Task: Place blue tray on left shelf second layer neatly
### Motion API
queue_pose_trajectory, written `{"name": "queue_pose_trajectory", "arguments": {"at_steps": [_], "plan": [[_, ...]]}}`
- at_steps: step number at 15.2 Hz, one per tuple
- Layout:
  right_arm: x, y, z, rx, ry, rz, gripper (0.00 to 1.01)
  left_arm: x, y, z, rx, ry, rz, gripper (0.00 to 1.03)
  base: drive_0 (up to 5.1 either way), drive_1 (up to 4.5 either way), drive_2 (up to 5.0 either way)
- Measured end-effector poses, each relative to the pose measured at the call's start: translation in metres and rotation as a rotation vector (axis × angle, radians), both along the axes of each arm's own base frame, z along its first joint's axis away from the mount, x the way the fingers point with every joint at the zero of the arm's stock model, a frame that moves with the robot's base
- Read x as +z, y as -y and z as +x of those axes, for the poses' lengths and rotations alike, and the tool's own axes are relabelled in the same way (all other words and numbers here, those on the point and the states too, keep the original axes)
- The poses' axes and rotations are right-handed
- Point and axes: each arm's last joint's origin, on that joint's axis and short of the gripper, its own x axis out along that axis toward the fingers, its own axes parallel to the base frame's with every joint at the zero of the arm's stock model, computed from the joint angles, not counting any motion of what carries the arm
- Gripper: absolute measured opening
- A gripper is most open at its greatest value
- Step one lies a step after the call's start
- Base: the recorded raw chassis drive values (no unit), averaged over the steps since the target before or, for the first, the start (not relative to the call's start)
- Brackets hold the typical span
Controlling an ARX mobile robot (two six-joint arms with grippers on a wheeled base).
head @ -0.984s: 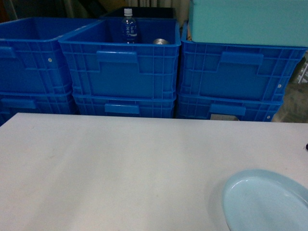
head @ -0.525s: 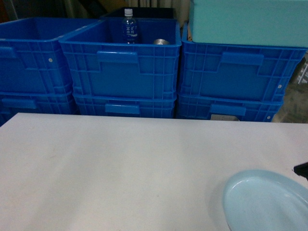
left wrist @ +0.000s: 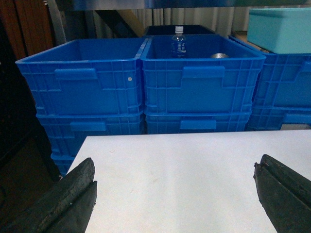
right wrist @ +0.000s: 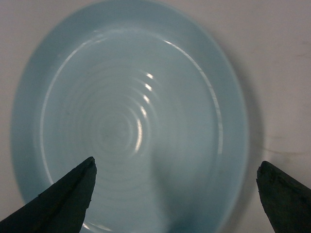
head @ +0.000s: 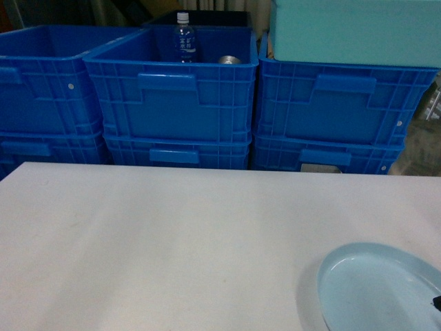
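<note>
The blue tray [head: 379,289] is a pale oval dish lying on the white table [head: 172,241] at the near right corner, partly cut off by the frame. It fills the right wrist view [right wrist: 131,116]. My right gripper [right wrist: 177,163] hangs open just above it, one finger over the dish and the other past its right rim. In the head view only a black speck of the right gripper [head: 436,301] shows at the tray's right edge. My left gripper [left wrist: 175,165] is open over bare table with nothing between its fingers. The left shelf second layer is out of view.
Stacked dark-blue crates [head: 172,103] stand right behind the table's far edge. The middle one holds a water bottle [head: 184,38] and a metal can [head: 229,60]. A teal box [head: 355,31] rests on the right crates. The table's left edge [left wrist: 77,160] shows in the left wrist view.
The black tip of my right gripper has slid down the right edge of the head view, from beside the table to the tray's right rim. The tray has not moved.
</note>
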Motion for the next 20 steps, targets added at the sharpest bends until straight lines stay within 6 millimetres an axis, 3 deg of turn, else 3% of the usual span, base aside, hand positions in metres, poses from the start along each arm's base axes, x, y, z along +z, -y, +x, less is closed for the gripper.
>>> {"name": "queue_pose_trajectory", "arguments": {"at_steps": [2, 7, 8, 13, 14, 16, 18, 19, 20], "plan": [[-0.01, -0.007, 0.006, -0.019, -0.026, 0.104, 0.98, 0.0, 0.0, 0.0, -0.001, 0.0, 0.0, 0.98, 0.0, 0.0, 0.0], [-0.021, -0.005, 0.008, -0.033, 0.004, 0.108, 0.98, 0.0, 0.0, 0.0, -0.001, 0.0, 0.0, 0.98, 0.0, 0.0, 0.0], [-0.025, -0.005, 0.006, -0.03, 0.021, 0.084, 0.9, 0.0, 0.0, 0.0, -0.001, 0.0, 0.0, 0.98, 0.0, 0.0, 0.0], [-0.028, -0.005, 0.004, -0.024, 0.032, 0.064, 0.75, 0.0, 0.0, 0.0, 0.0, 0.0, 0.0, 0.98, 0.0, 0.0, 0.0], [-0.028, -0.005, 0.003, -0.021, 0.034, 0.06, 0.69, 0.0, 0.0, 0.0, -0.001, 0.0, 0.0, 0.98, 0.0, 0.0, 0.0], [-0.031, -0.008, 0.0, -0.011, 0.029, 0.045, 0.49, 0.0, 0.0, 0.0, -0.001, 0.0, 0.0, 0.98, 0.0, 0.0, 0.0], [-0.034, -0.008, -0.004, -0.006, 0.036, 0.035, 0.02, 0.0, 0.0, 0.0, -0.001, 0.0, 0.0, 0.98, 0.0, 0.0, 0.0], [0.007, -0.009, -0.006, 0.013, 0.036, 0.06, 0.02, 0.0, 0.0, 0.0, 0.0, 0.0, 0.0, 0.98, 0.0, 0.0, 0.0], [0.11, -0.002, 0.015, 0.071, 0.322, 0.059, 0.02, 0.0, 0.0, 0.0, -0.001, 0.0, 0.0, 0.98, 0.0, 0.0, 0.0]]}}
